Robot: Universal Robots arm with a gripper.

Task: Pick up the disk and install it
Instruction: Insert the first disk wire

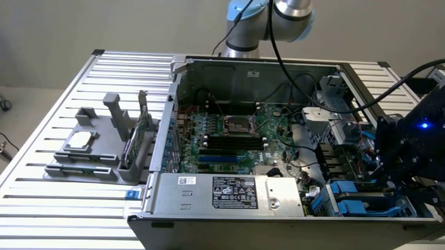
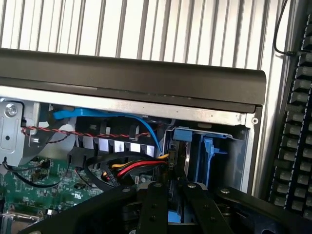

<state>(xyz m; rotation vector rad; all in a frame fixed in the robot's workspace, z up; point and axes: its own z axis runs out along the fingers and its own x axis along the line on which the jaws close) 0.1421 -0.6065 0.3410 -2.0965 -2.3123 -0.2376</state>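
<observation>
My gripper (image 1: 409, 179) hangs over the drive bay at the near corner of the open computer case (image 1: 250, 67), at the exterior view's right. In the wrist view its two black fingers (image 2: 155, 195) stand close together, shut on a thin edge-on piece. This looks like the disk (image 2: 178, 148): a dark narrow edge with blue carrier plastic at its far end and between the fingers. It points down into the metal bay, beside a blue caddy (image 2: 207, 151). From the exterior view the gripper's body hides only part of the disk.
Red, yellow and black power cables (image 2: 136, 168) and a blue data cable (image 2: 144, 124) run close beside the bay. Blue caddies (image 1: 351, 200) sit under the gripper. The power supply (image 1: 230, 191) and motherboard (image 1: 230, 135) fill the case. A grey fixture (image 1: 87, 156) with a chip stands on the slatted table.
</observation>
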